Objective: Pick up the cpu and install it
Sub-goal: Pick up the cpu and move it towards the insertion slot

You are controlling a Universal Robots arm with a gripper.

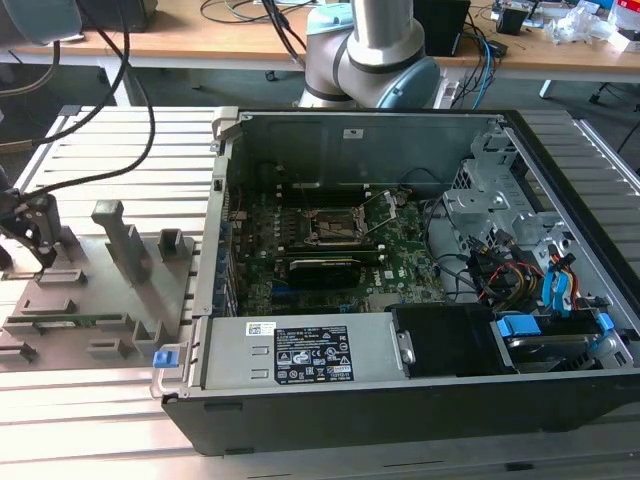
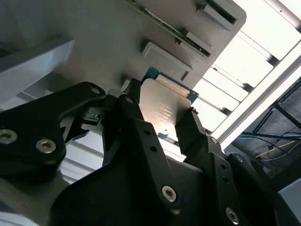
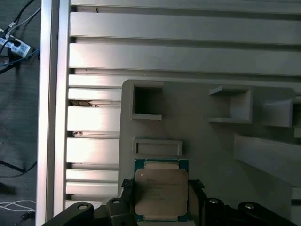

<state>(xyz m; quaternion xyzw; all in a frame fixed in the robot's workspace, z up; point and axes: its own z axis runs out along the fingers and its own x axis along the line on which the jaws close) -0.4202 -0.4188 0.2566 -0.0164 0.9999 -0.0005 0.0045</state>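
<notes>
Exterior view: the black two-fingered gripper (image 1: 33, 235) hangs low over the flat grey plastic tray with raised slots (image 1: 100, 290). The tray lies on the ribbed aluminium tabletop (image 1: 100, 410), towards its edge at the exterior view's left. The dark square motherboard socket with its metal frame (image 1: 335, 228) sits inside the open black computer case (image 1: 420, 410), well apart from the gripper towards the exterior view's right. The gripper's own body covers whatever lies under its tips here.

First wrist view: the small square cpu with a silver-grey metal top and green rim (image 3: 161, 193) is held flat, directly between the black fingers (image 3: 127, 186). It is close to one edge of the tray, just beside a shallow rectangular slot (image 3: 157, 147). One finger stands against each of two opposite sides. The chip is nearly square, so it has no long axis to favour. The fingers' lower parts are cut off by the frame.

Second wrist view: the cpu sits between the fingers, and each appears to touch its rim. I judge the gripper closed on the cpu. The cpu has lifted clear of the tray. The tabletop beyond the tray is washed out by glare.
</notes>
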